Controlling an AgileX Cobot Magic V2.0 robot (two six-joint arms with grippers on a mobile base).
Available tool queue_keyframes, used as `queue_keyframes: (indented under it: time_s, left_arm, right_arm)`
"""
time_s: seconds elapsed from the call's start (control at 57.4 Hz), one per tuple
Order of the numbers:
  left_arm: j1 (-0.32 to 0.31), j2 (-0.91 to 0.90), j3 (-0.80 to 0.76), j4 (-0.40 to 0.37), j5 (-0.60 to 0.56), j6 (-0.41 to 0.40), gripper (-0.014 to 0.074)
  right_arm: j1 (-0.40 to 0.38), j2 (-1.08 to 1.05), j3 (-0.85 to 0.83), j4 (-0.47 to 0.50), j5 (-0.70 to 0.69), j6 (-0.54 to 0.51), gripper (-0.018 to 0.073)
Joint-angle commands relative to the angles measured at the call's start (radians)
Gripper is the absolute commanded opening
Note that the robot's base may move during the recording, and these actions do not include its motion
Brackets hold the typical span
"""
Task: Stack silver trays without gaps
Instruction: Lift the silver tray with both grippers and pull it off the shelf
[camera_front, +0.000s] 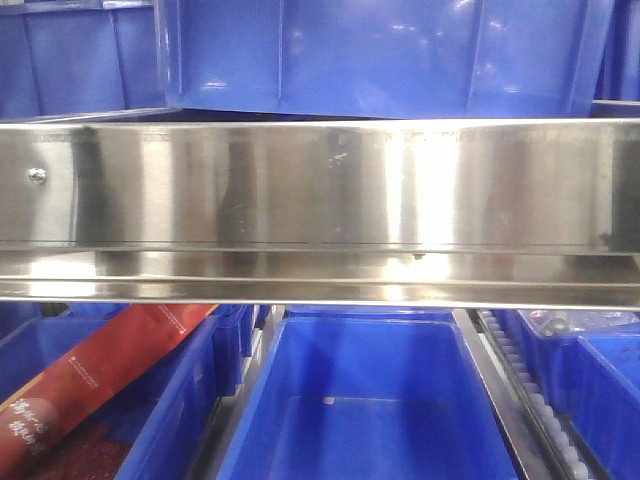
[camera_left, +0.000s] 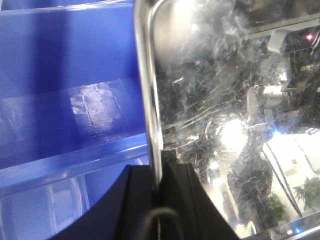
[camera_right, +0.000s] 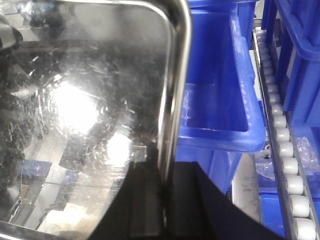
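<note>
Black fingers come first. The left gripper (camera_left: 159, 175) has its two jaws closed upon the thin rim of the silver tray (camera_left: 210, 100). On the tray's opposite rim the right gripper (camera_right: 165, 172) pinches in the same way, with the metal edge running up between its jaws. So the tray hangs between both arms, and its scratched, mirror-like face reflects lamps.

Beyond the tray's left rim lies a blue bin (camera_left: 75, 100). Past its right rim there is another blue bin (camera_right: 215, 75), and further out from that rim a line of white rollers (camera_right: 286, 150). In the front view a wide steel rail (camera_front: 320, 185) with one rivet crosses the whole width. Under it sit more bins and a red packet (camera_front: 110, 360). I cannot pick out the tray there with certainty.

I judge this to be the carrying step. No second tray is visible, so the stack is not yet made. The next move asks both arms to keep the tray level, bring its corners square over the other tray, and lower evenly until the rims meet.
</note>
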Motion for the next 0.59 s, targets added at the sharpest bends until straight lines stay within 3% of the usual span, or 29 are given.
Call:
queue_keyframes:
  time_s: [0.0,0.575]
  left_arm:
    - [-0.010,-0.020,-0.011,-0.002,-0.033,0.009,-0.0019]
    - [-0.010,-0.020,-0.011,0.000,-0.033,0.009,-0.0019]
  right_arm:
    - [0.005,-0.016,-0.014,0.005,-0.056,-0.014,-0.0081]
    - [0.005,-0.016,-0.014,0.005,-0.056,-0.014,-0.0081]
